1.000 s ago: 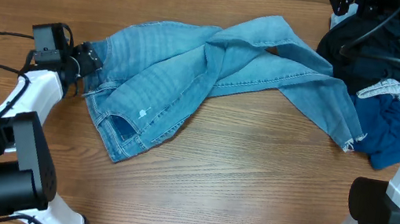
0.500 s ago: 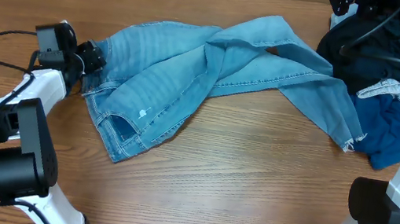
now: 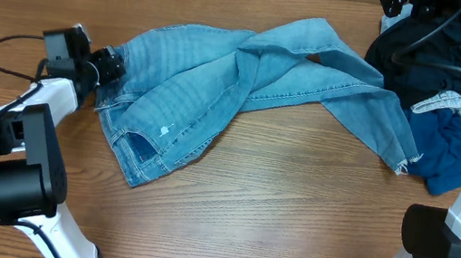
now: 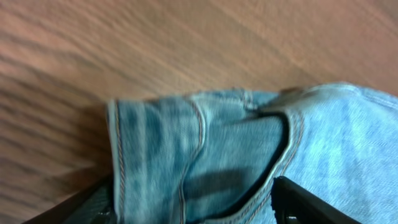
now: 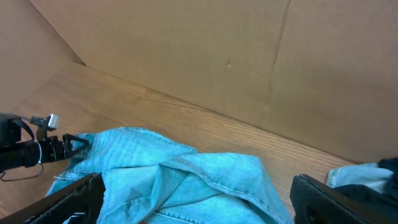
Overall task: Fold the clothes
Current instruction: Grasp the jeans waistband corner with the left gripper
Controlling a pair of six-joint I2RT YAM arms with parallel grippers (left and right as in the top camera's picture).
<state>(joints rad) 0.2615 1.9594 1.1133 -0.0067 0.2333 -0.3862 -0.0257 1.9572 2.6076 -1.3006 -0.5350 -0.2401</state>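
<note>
Soft, even light from above fell on the worktop (image 3: 273, 209) in the overhead view, with no glare. The jeans (image 3: 216, 99) cast only a thin shadow along their lower edge, and the dark pile (image 3: 444, 51) lost its detail to black. The left wrist view was blurred throughout, with the wood grain smeared and the stitching soft. The right wrist view was sharper. The right claw (image 5: 198, 186) showed there only as dark, soft-edged fingers (image 5: 62, 202) in the bottom corners.

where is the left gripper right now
In the overhead view the left gripper sits at far left, at the waistband end of the jeans, jaws open with the denim edge between them.
</note>
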